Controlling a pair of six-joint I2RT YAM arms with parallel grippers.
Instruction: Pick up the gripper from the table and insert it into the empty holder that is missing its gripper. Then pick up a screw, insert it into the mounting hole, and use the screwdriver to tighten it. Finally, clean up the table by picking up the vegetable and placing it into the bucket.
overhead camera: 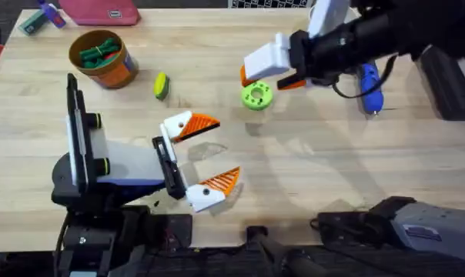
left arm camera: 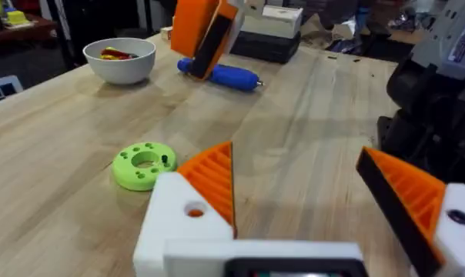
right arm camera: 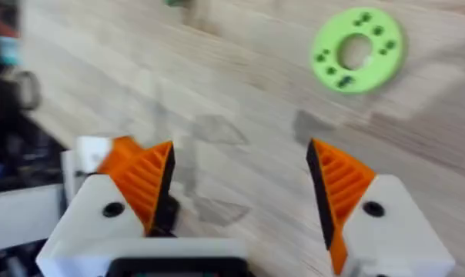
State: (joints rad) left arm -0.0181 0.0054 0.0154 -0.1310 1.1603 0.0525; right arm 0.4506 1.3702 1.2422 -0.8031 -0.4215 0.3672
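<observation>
My left tool (overhead camera: 205, 158) sits nearest the bases, well above the counter (overhead camera: 309, 177), its orange ribbed fingers (overhead camera: 199, 125) spread wide apart with nothing between them. From my left wrist view, the same tool (left arm camera: 309, 192) shows both pads splayed, and past them the green disc with holes (left arm camera: 144, 165) lies flat on the wood. Farther off in that view a white bowl (left arm camera: 120, 59) holds small red and yellow bits, which the overhead leaves out. The screwdriver (left arm camera: 221, 75) lies on its side beyond the disc, with my right arm's orange finger hanging in front of it.

My right tool (overhead camera: 272, 73) reaches in from the upper right on the overhead, above the disc (overhead camera: 256, 95) and just beside it. My right wrist view gives what the overhead cannot: the tool (right arm camera: 240, 185) is apart, both fingers (right arm camera: 144, 181) fitted, bare counter between them, the disc (right arm camera: 357, 49) ahead.

Farther left on the overhead, the vegetable (overhead camera: 162, 85) lies on the counter, near the bucket (overhead camera: 102, 58) but apart from it. The bucket stands upright with green pieces inside. The screwdriver (overhead camera: 369, 86) lies at the far right, partly under my right arm.
</observation>
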